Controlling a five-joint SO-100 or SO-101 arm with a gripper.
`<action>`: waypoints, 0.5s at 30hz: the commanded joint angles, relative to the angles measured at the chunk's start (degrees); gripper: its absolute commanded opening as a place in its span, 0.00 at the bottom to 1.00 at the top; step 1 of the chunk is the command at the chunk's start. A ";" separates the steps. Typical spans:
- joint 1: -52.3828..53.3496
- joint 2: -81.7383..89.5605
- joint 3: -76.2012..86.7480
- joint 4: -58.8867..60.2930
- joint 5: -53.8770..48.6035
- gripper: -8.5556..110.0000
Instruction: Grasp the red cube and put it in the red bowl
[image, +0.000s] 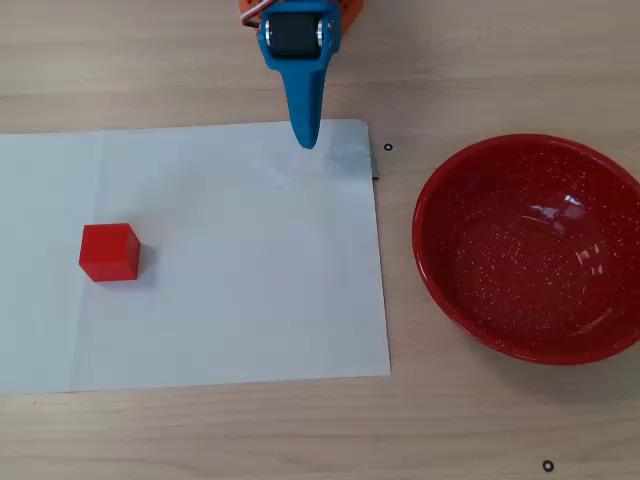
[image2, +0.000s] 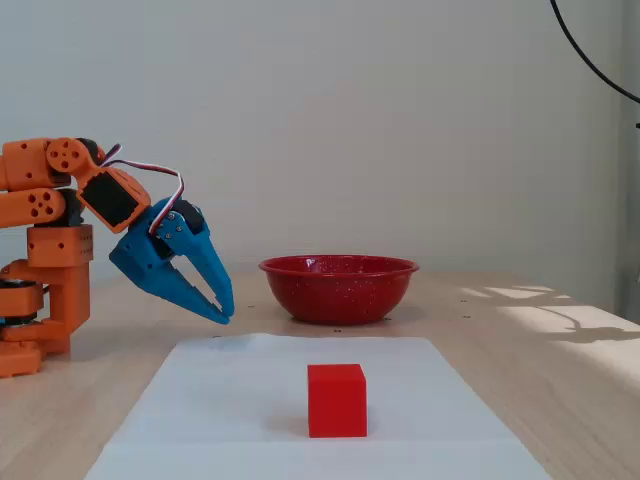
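Observation:
The red cube sits on a white paper sheet, at its left side in the overhead view. In the fixed view the cube stands in the front centre. The red speckled bowl stands empty on the wooden table, right of the sheet; in the fixed view it is behind the cube. My blue gripper hovers over the sheet's far edge with its tips together and holds nothing. In the fixed view the gripper points down, left of the bowl and well apart from the cube.
The orange arm base stands at the left of the fixed view. The sheet covers the table's middle. Small black marks dot the wooden table. A black cable hangs at the upper right.

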 joint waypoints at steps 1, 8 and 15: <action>-0.88 0.70 0.79 0.53 0.26 0.08; -0.88 0.70 0.79 0.62 0.26 0.08; -0.88 0.70 0.79 0.70 0.26 0.08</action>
